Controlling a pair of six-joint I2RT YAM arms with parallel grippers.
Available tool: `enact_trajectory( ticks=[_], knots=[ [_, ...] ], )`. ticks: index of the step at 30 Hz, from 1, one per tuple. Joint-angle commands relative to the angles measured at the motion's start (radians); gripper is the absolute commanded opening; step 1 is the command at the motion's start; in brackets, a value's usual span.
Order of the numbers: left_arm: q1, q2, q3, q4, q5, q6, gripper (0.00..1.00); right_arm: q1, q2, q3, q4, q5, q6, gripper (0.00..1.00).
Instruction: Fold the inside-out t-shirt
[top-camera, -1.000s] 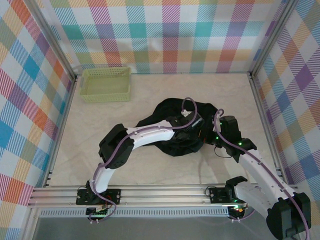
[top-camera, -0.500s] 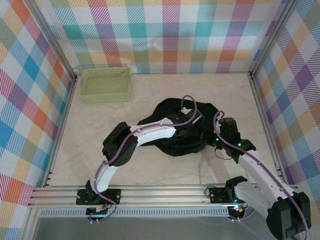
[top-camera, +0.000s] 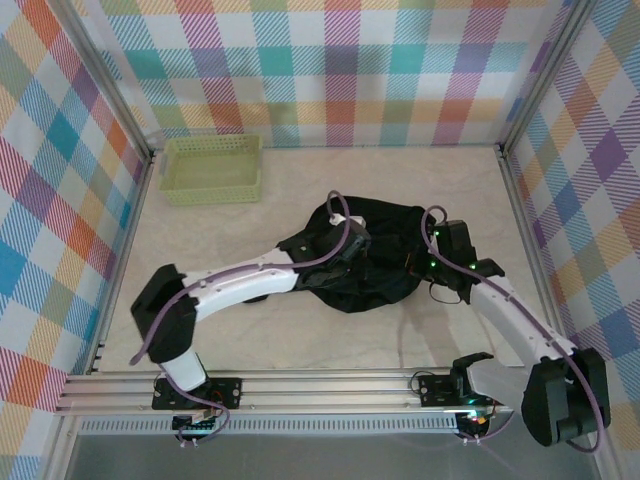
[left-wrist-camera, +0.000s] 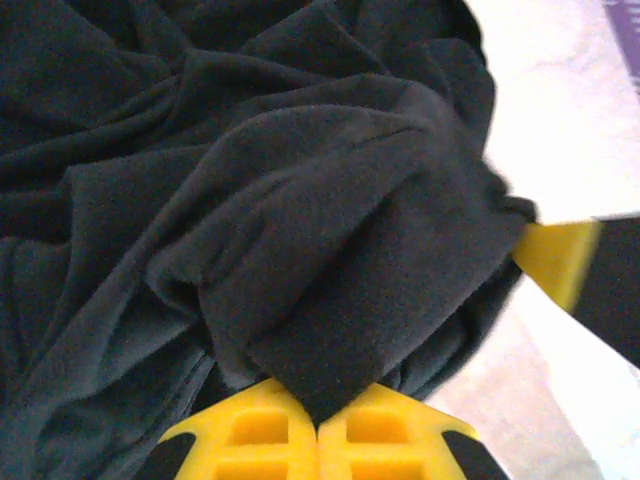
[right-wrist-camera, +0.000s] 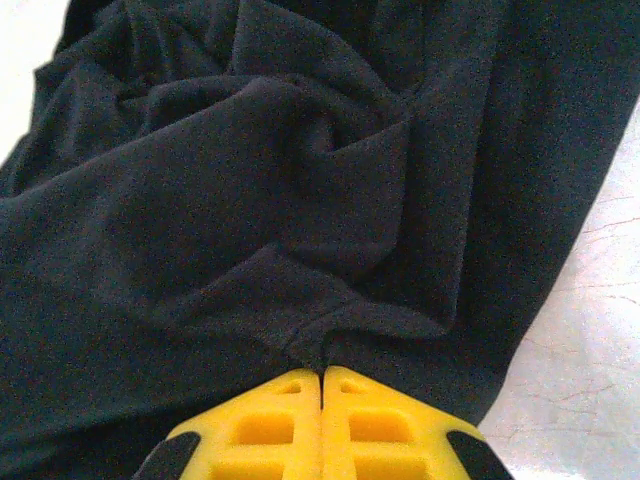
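shirt: plain black soft cloth t-shirt (top-camera: 372, 262), a crumpled heap mid-table and a bit right of centre, lying on the pale marbled tabletop (top-camera: 250, 330). It's well apart from the pale yellow-green plastic lattice basket (top-camera: 212, 188) in the far-left corner. I can't pick out a hem, sleeve or collar in the heap.
left hand: my left gripper (left-wrist-camera: 318, 415) has its yellow fingers closed flush, with a thick ridge of black cloth pinched at the tips.
right hand: my right gripper (right-wrist-camera: 322, 375) is the same, tips together and a bunched fold running into the seam between them.
spacing: from the top view both grippers sit near each other on the right half of the heap.
stage (my read): early. I have two grips, but nothing is flattened and no fold is made.
risk 1: both pinches look multi-layer. If I lift, the whole wad could come up instead of one edge.
risk 2: I can't tell which parts of the shirt I hold. If they aren't matching corners, spreading will twist the shirt rather than open it.
risk 3: both bites are at the very fingertips. A fast pull apart could take up the slack suddenly and strip the cloth out of one hand.
risk 4: my left forearm lies over the near-left edge of the heap, so loose cloth or the cable could snag there.
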Motion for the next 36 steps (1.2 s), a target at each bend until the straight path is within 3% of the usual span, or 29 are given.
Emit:
enact_trajectory(
  ticks=[1,2,3,6,8,13,18,23,29,32,36],
  knots=[
    [-0.011,-0.103,-0.094,0.049,0.052,0.042,0.0,-0.011,0.05,0.048,-0.008,0.036,-0.056,0.0],
    [-0.011,-0.119,-0.106,0.082,0.065,0.053,0.0,-0.011,0.062,0.059,-0.019,0.04,-0.065,0.0],
    [-0.011,-0.13,-0.114,0.084,0.076,0.061,0.0,-0.011,0.064,0.065,-0.032,0.039,-0.079,0.06],
    [-0.011,-0.142,-0.137,0.116,0.109,0.079,0.0,-0.008,0.0,0.077,-0.068,0.009,-0.109,0.39],
    [-0.011,-0.147,-0.155,0.139,0.109,0.085,0.0,0.002,-0.061,0.105,-0.12,-0.026,-0.131,0.48],
    [-0.009,-0.136,-0.194,0.176,0.113,0.091,0.0,0.101,-0.1,0.131,-0.163,-0.142,-0.144,0.44],
    [-0.008,-0.121,-0.219,0.191,0.115,0.071,0.0,0.271,-0.007,0.076,-0.048,-0.126,-0.145,0.4],
    [-0.008,-0.134,-0.231,0.191,0.099,0.068,0.0,0.3,0.057,0.027,0.02,0.01,-0.159,0.51],
    [-0.008,-0.155,-0.277,0.221,0.133,0.073,0.0,0.301,0.134,0.04,0.065,0.166,-0.16,0.54],
    [-0.008,-0.176,-0.31,0.235,0.147,0.076,0.0,0.3,0.161,0.068,0.107,0.198,-0.169,0.43],
    [-0.008,-0.218,-0.363,0.231,0.117,0.078,0.0,0.3,0.209,0.148,0.1,0.204,-0.196,0.14]
  ],
)
